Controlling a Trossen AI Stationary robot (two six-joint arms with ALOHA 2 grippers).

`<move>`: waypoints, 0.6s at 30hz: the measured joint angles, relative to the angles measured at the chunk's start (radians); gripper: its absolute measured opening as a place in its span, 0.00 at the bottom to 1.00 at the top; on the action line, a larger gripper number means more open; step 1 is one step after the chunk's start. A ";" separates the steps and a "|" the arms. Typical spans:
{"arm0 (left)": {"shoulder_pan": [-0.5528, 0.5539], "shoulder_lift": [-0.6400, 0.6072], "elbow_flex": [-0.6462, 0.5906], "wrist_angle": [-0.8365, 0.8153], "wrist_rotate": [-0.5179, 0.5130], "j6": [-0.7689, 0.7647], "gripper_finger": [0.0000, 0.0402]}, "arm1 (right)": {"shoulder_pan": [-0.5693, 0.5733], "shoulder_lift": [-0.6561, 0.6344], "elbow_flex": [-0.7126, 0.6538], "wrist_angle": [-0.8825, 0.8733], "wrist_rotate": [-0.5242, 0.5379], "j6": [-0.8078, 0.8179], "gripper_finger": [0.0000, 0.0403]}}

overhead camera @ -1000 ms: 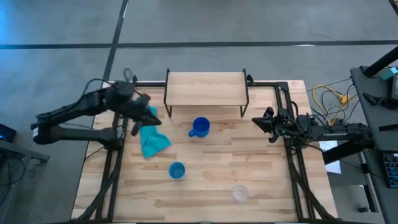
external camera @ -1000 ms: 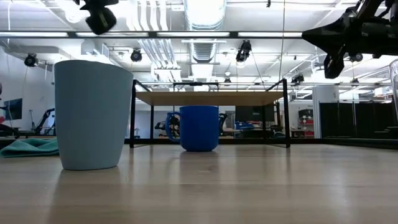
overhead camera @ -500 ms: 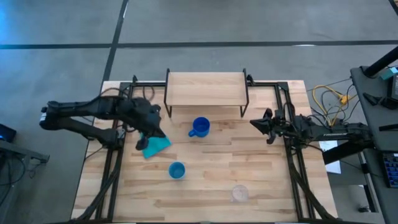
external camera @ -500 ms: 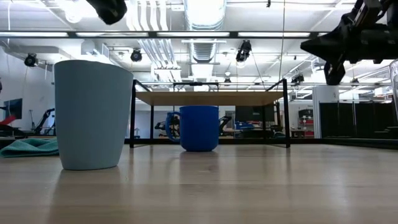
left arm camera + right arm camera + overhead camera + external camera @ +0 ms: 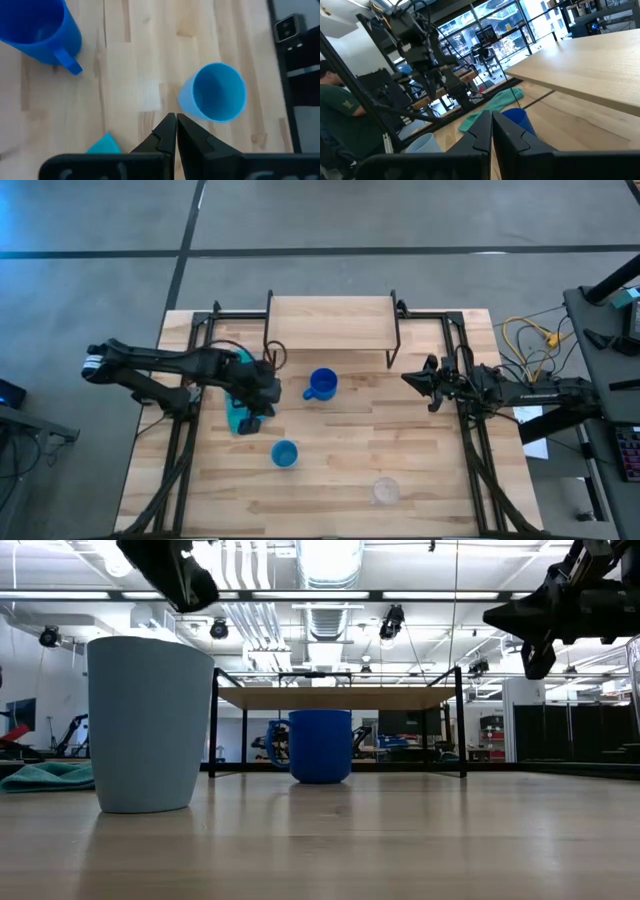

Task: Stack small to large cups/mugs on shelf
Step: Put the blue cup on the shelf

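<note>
The shelf (image 5: 333,322) stands at the far middle of the table (image 5: 420,470), top bare, black legs at its corners. The blue mug (image 5: 322,384) sits just in front of the shelf, upright, handle toward the left arm's side. The light-blue cup (image 5: 285,454) stands nearer the front, well apart from the mug, mouth up. The clear cup (image 5: 385,491) is near the front edge on the right arm's side, apart from both others. A teal cloth (image 5: 238,418) lies crumpled beside the mug's handle side, partly under the left arm. Nothing blocks the way betw. cups and shelf. Cables (image 5: 530,340) lie off the table at the right side. In the right wrist view a person in a green shirt (image 5: 340,110) shows in the room behind.

Left pincer (image 5: 258,402): above the cloth, between mug and light-blue cup, touching neither; in its wrist view the fingers (image 5: 162,135) are pressed together, tips meeting, holding nothing, pointed down at bare wood with the light-blue cup just beside. Left arm reaches in from the left edge, stretched low across the table's side frame.

Right pincer (image 5: 412,379): fingers pressed together, empty, hovering near the shelf's right front leg. Right arm reaches level across the right frame, waiting.
</note>
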 joint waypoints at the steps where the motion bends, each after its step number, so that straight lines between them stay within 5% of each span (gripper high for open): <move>1: 0.000 0.015 0.001 0.000 0.000 -0.016 0.00 | 0.000 0.000 0.000 0.000 0.000 0.000 0.02; 5: 0.000 0.061 0.001 0.003 0.018 -0.124 0.00 | 0.000 -0.001 0.000 0.000 0.000 0.000 0.02; 18: -0.041 0.146 0.002 0.070 0.220 -0.130 0.00 | 0.000 -0.001 0.000 0.000 0.000 0.000 0.02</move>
